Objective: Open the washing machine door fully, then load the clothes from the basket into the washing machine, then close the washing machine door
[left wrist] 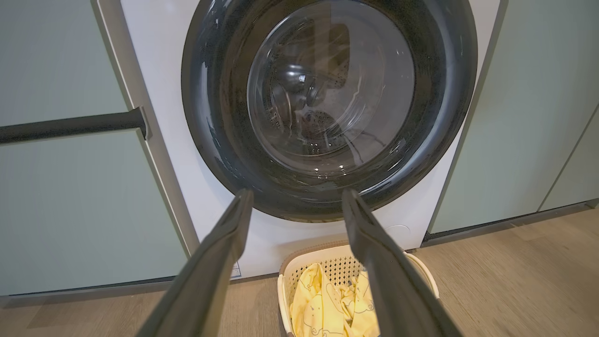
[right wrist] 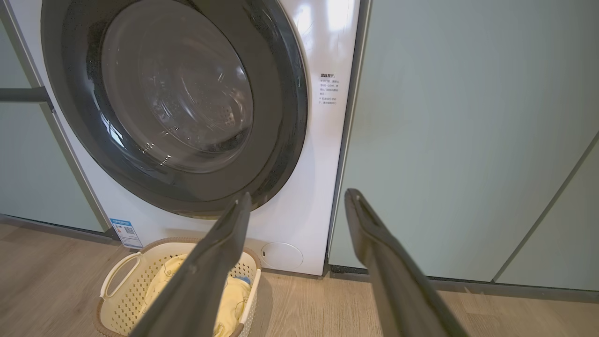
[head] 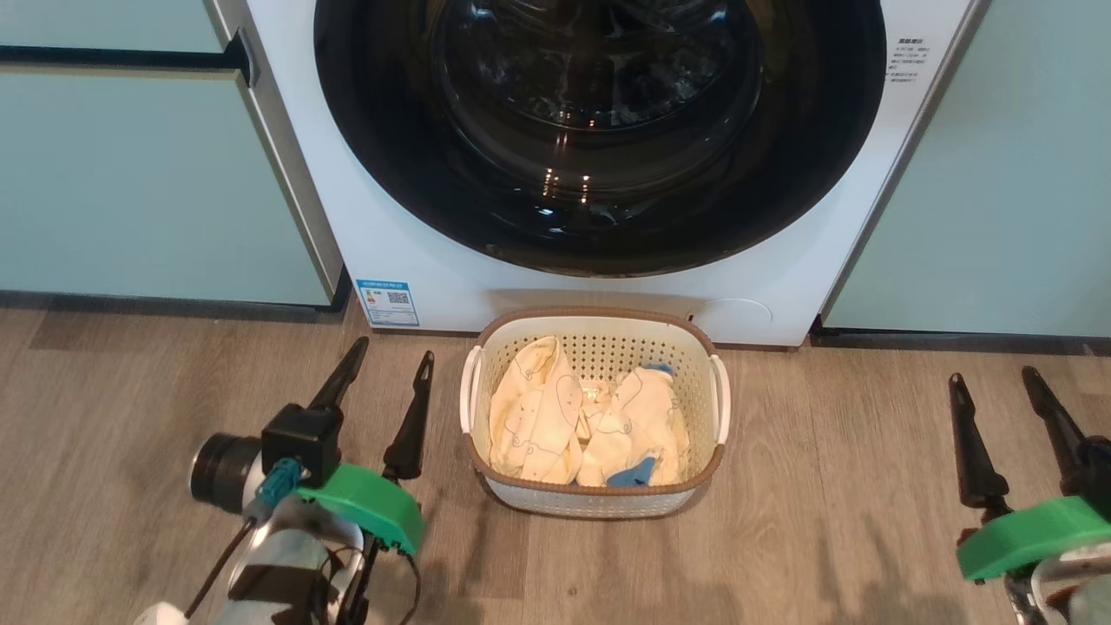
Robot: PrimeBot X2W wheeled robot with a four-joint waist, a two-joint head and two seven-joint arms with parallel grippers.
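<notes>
Down by the basket (head: 599,314), left gripper (head: 392,350) and right gripper (head: 994,375) hang wide and empty; washing machine door (head: 599,130) shut, clothes (head: 555,417) not loaded: 0 of 3 steps done.

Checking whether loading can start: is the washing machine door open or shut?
Shut. The washing machine door lies flush against the washing machine front, no gap around its rim.
</notes>
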